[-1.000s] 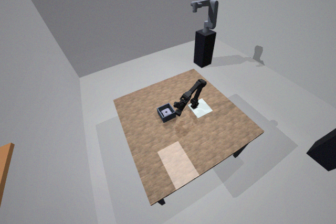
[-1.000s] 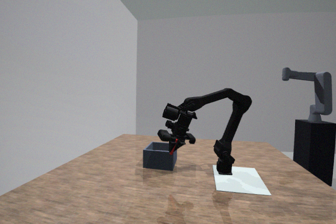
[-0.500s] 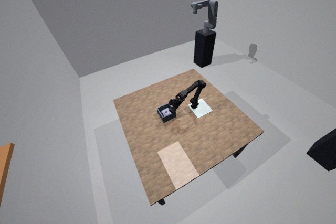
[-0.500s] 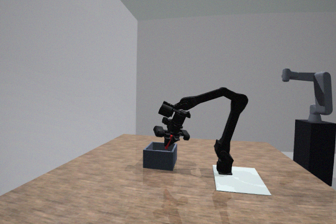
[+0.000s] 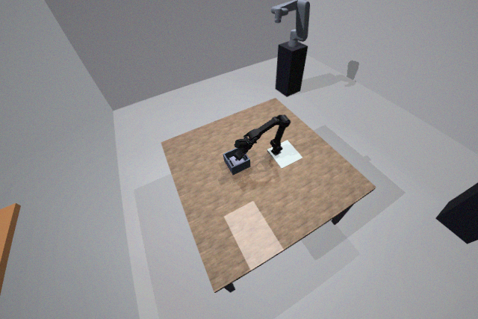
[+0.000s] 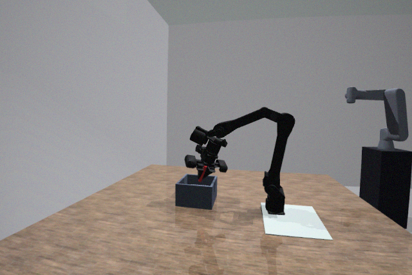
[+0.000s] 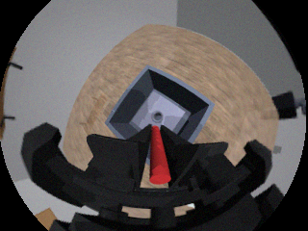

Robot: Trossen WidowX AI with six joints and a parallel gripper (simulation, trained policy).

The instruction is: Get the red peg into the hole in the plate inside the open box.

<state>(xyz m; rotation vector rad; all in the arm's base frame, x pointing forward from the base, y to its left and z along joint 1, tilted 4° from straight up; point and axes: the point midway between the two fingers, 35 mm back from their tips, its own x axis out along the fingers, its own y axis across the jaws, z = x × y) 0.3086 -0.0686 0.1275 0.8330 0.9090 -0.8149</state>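
The red peg (image 6: 202,174) (image 7: 159,161) is pinched between the fingers of my gripper (image 5: 239,155) (image 6: 201,178) (image 7: 156,127), which is shut on it. The peg leans in the exterior view, its lower end toward the left, at about the height of the box's rim. The blue-grey open box (image 5: 240,167) (image 6: 194,196) (image 7: 198,115) stands below the fingers. In the wrist view, the pale plate (image 7: 166,102) lies at its bottom, and the round hole (image 7: 158,115) shows just beyond the peg's far end. The peg cannot be made out in the top view.
The box stands on the wooden table (image 5: 301,192) (image 6: 132,238). My arm's base stands on a pale square mat (image 5: 287,159) (image 6: 296,227). A lighter rectangle (image 5: 252,234) lies near the table's front edge. Another grey arm (image 5: 302,20) (image 6: 396,115) stands on a black pedestal beyond the table.
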